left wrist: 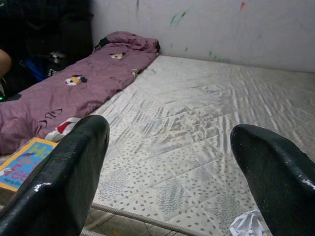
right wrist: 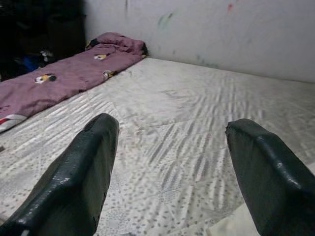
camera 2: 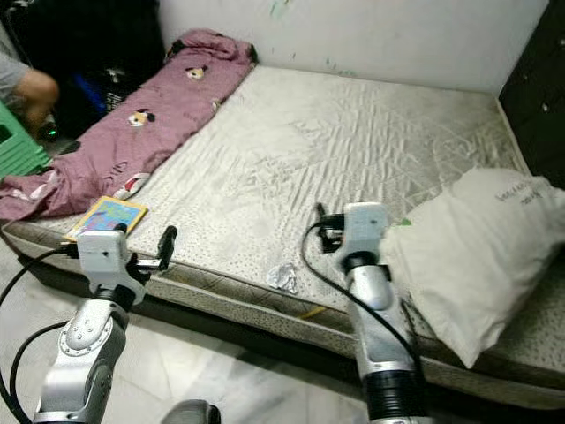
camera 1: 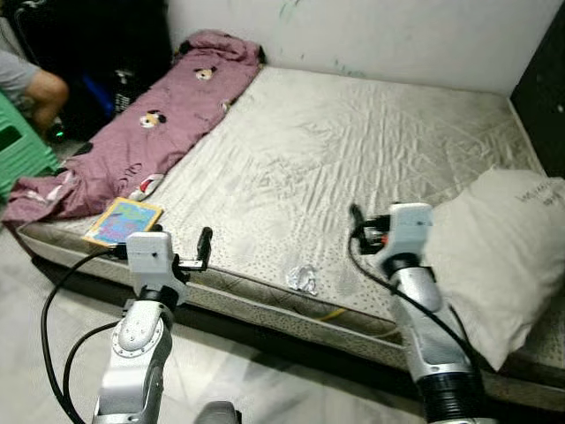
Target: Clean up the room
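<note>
The left tool hangs over the near edge of the bed with its two black fingers spread wide and nothing between them. The right tool is raised above the mattress near that same edge, also gaping wide and empty.

Between the two, right at the near edge, lies a crumpled clear wrapper — it also shows beside the left tool's finger in the left wrist view. Just beyond the left tool, at the bed's near left corner, a colourful picture book lies flat, touching a purple cartoon-print blanket that runs along the left edge up to the wall. A white pillow sits at the near right corner — partly overhanging the edge.
</note>
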